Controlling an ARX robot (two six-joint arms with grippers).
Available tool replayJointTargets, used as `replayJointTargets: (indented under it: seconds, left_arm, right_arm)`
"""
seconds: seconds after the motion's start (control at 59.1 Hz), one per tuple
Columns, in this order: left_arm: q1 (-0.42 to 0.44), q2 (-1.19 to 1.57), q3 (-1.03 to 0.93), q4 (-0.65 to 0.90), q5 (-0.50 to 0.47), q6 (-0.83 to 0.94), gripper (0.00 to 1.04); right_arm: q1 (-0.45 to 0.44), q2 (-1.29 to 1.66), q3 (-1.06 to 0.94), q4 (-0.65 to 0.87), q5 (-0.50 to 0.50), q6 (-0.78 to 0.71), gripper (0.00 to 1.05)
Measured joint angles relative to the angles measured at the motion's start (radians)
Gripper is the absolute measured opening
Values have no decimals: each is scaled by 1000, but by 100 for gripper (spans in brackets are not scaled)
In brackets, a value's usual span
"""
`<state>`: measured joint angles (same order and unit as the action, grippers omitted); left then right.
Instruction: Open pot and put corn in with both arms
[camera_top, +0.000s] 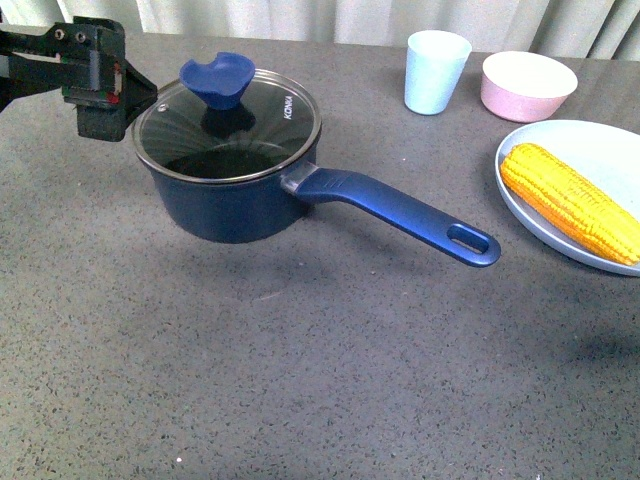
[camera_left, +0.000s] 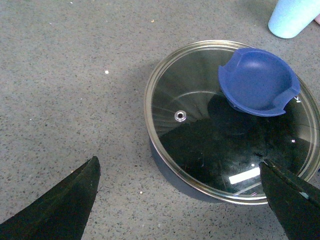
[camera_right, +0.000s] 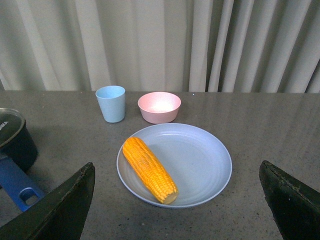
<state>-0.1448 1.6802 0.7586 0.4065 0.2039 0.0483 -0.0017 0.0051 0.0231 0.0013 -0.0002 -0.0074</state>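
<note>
The grey table (camera_top: 300, 380) carries the dark blue pot (camera_top: 235, 205) at far left, glass lid (camera_top: 270, 125) on, handle pointing right and nearer. At right, a pale blue plate (camera_top: 600, 150) holds the corn (camera_top: 570, 200). The left gripper (camera_left: 178, 165) hangs by the pot's left rim, jaws wide, empty. The right gripper (camera_right: 176, 167) faces the plate, jaws wide and empty too. A pink bowl (camera_top: 528, 85) and cup (camera_top: 436, 70) stand beyond.

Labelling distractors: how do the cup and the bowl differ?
The cup is pale blue, the bowl pink. The cup is tall and narrow, the bowl low and wide. The cup stands nearer the pot, the bowl further right. Both sit upright on the table behind the plate.
</note>
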Motion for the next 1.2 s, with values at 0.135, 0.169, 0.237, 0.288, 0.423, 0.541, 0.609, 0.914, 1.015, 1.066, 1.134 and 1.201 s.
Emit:
replayJointTargets:
  seconds: [0.135,0.169,0.237,0.288,0.423,0.541,0.609,0.914,1.015,1.066,1.134,1.201]
  left_arm:
    - [-17,49,70,9,-5,-10,96]
    - [-22,56,87,14,-5,-15,96]
    - [-32,63,108,15,3,-21,96]
    - [-42,71,121,17,7,-24,96]
    - [-66,100,145,19,11,-28,96]
    - [-85,122,158,20,18,-32,96]
    - [-95,132,163,20,22,-33,96]
    - [-132,175,190,20,25,-35,96]
    - [-139,179,193,20,25,-35,96]
    - [-142,182,194,20,25,-35,96]
    - [-146,188,196,20,25,-35,96]
    - [-148,190,197,20,25,-35,96]
  right_arm:
    - [0,0,0,0,0,0,96]
    - [0,0,0,0,0,0,96]
    - [0,0,0,0,0,0,96]
    - [0,0,0,0,0,0,96]
    - [0,0,0,0,0,0,96]
    - [0,0,0,0,0,0,96]
    - [0,0,0,0,0,0,96]
    - [0,0,0,0,0,0,96]
    - [0,0,0,0,0,0,96]
    - [0,0,0,0,0,0,96]
    - [0,0,0,0,0,0,96]
    - [0,0,0,0,0,0,96]
